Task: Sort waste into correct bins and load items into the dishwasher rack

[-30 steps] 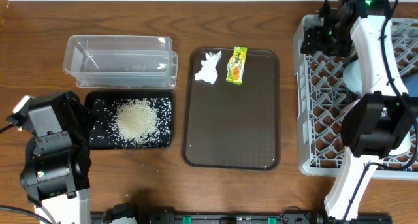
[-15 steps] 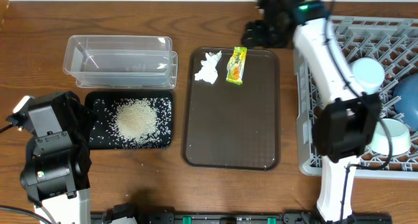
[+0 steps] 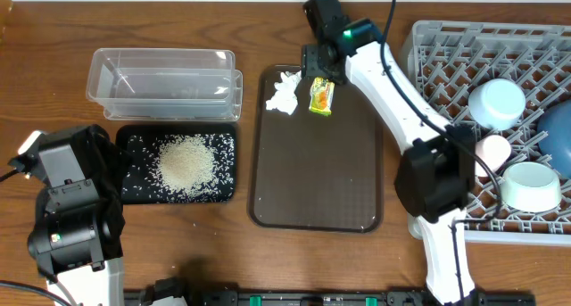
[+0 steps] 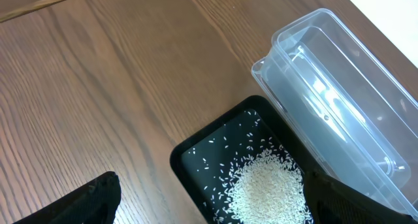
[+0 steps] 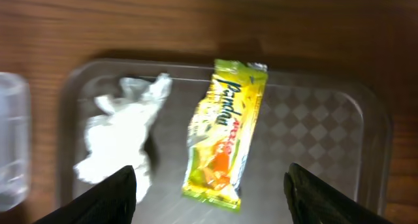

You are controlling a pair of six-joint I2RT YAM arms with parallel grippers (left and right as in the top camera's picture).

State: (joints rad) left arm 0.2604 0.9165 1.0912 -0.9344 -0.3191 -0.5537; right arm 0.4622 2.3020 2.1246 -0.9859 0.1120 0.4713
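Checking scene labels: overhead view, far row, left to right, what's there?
tub → tissue → wrapper → rack

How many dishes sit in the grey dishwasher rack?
4: a light blue bowl at the back, a dark blue bowl at the right edge, a pink cup mid-left, a whitish bowl in front. Others may be hidden.

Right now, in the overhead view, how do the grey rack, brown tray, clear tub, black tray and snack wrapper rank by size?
Largest to smallest:
grey rack
brown tray
clear tub and black tray, which look about alike
snack wrapper
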